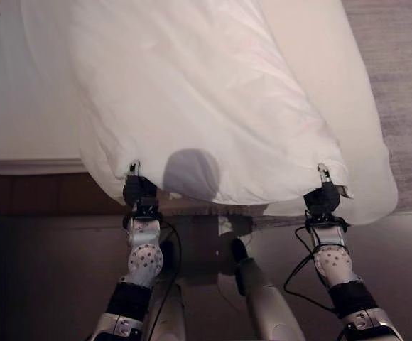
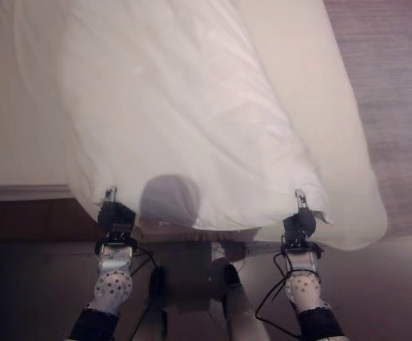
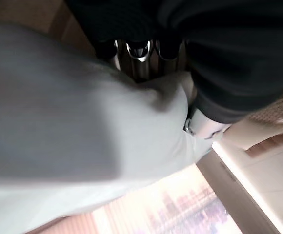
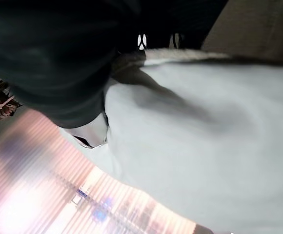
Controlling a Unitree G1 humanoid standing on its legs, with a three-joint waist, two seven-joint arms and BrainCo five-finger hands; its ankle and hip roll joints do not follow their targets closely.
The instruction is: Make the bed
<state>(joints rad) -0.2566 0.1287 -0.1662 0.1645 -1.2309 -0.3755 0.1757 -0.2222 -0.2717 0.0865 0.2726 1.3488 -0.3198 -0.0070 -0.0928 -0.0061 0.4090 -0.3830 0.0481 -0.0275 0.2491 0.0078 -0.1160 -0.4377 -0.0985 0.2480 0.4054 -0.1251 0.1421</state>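
Duvet: I see the white duvet (image 1: pixel 206 99) spread over the bed (image 1: pixel 21 106), running from 12 o'clock down to its near edge at 6 o'clock, where that edge hangs just past the bed's foot over the dark floor (image 1: pixel 50 270).
Left hand: my left hand (image 1: pixel 139 190) sits at about 9 o'clock under the duvet's near-left corner; in its wrist view the fingers (image 3: pixel 140 58) curl into the cloth with a fold bunched against them, so I read it as holding the corner.
Right hand: my right hand (image 1: pixel 323 195) sits at about 3 o'clock at the near-right corner; its wrist view shows fingertips (image 4: pixel 141 41) tucked over the hem, gripping the cloth.
Bed side: bare sheet shows at 9 o'clock, and a strip of lighter bedding (image 1: pixel 362 142) pokes out along 3 o'clock, next to the rug (image 1: pixel 405 71).
Stage, my guess: pulling the cover square toward the foot.
Risk one: the duvet lies skewed, so an uneven pull could leave the 9 o'clock side uncovered.
Risk two: the holds look shallow, near the hem; a sharp tug may slip a corner free.
Risk three: dragging too far could slide the cover off onto the floor.
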